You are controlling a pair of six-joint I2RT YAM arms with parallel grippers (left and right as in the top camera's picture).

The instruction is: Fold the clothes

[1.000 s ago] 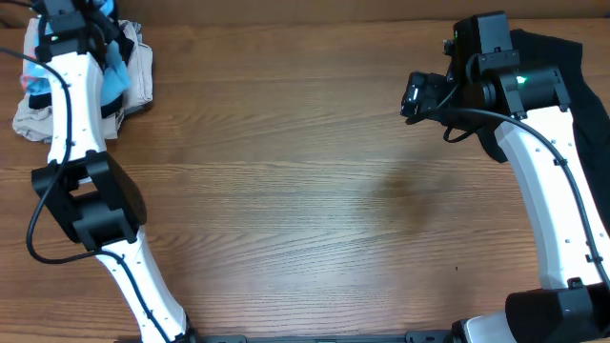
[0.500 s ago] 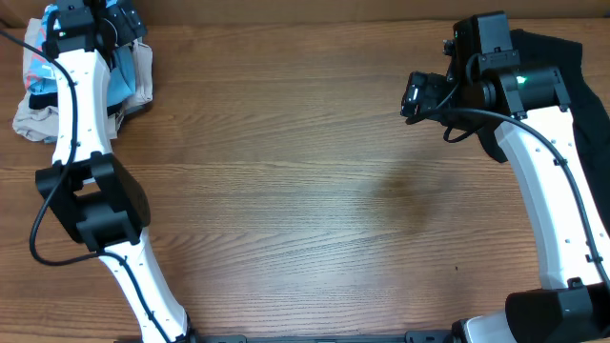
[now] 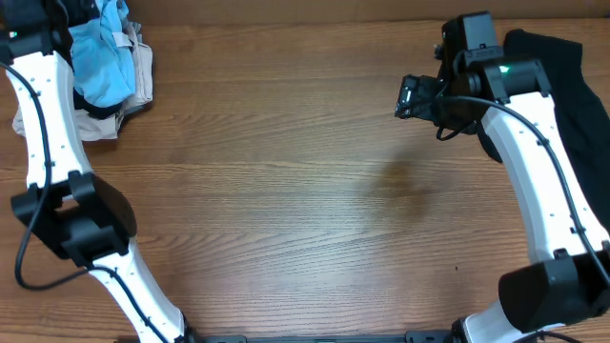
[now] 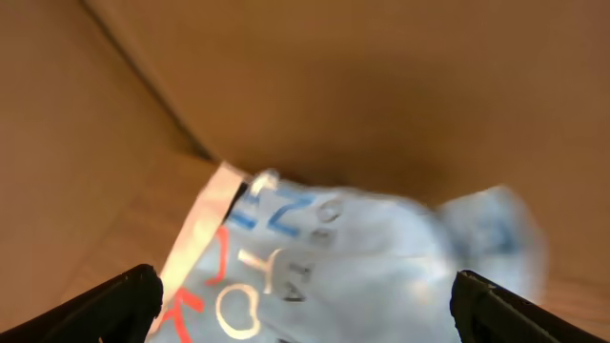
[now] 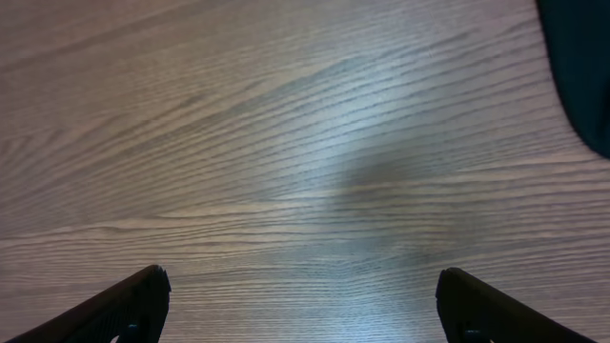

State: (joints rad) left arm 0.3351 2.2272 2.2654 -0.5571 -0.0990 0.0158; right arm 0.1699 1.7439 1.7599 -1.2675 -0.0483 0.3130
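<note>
The light blue T-shirt [image 3: 100, 59] lies crumpled on top of a pile of clothes at the table's far left corner. In the left wrist view its white and red print [image 4: 286, 276] fills the space below my left gripper [image 4: 305, 284], which is open, both fingers wide apart and nothing between them. A large black garment [image 3: 572, 81] lies at the far right edge and shows in the corner of the right wrist view [image 5: 583, 67]. My right gripper [image 3: 410, 97] hovers open over bare wood [image 5: 302, 277], to the left of the black garment.
Beige cloth [image 3: 141, 78] and other pale garments [image 3: 30, 122] sit under the blue shirt. A brown wall [image 4: 381, 86] rises just behind the pile. The left arm [image 3: 40, 124] runs along the table's left edge.
My left gripper has opened and let go of the blue T-shirt, which now rests on the pile. The left arm swung further left and back. The right arm shifted slightly.
</note>
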